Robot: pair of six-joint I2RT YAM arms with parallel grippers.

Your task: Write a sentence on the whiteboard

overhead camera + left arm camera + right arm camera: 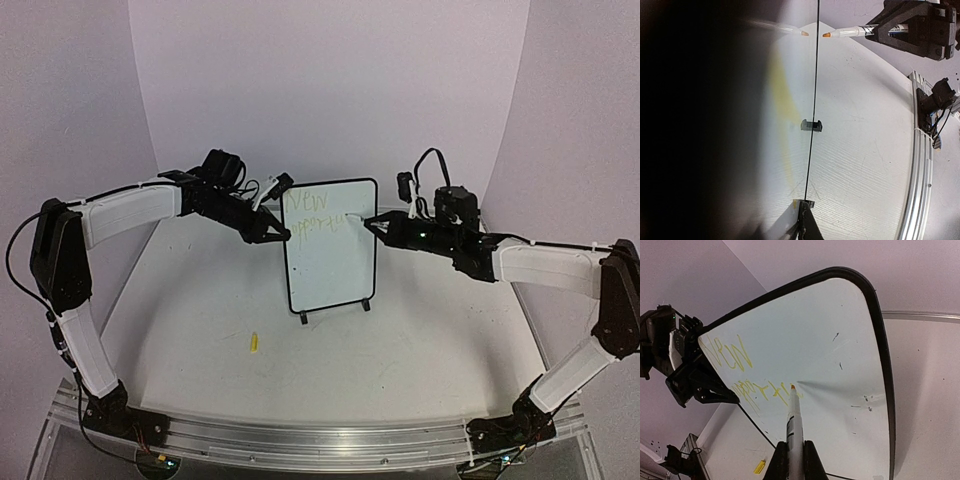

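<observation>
**Jaws closed on both sides: left gripper (282, 236) pinching the whiteboard (330, 270), right gripper (372, 224) clamped on the marker (358, 219)**

Top view: whiteboard stands upright mid-table (440, 330), long axis vertical, writing face toward the arm bases. Left gripper has its left edge, high up. Right gripper comes in from the right with the marker roughly level, tip on the upper part of the face. Yellow cap (254, 342) lies on the table, left of the board and apart from it.

Left wrist: board shows edge-on, a thin black line running down into this gripper's own fingers. Marker tip and its reflection nearly meet at the face. Touching or just off, can't tell from here.

Right wrist: the sentence (732, 359) is faint yellow-green in thin strokes, two lines visible. Top line reads roughly "NEW". The second is unfinished and hard to read. Tip sits at the end of that second line. Bare board lies right of the tip, toward the right arm's side, so my guess is the next strokes run that way. Right arm writes, left only braces. Lower board is blank apart from a few dark specks.
</observation>
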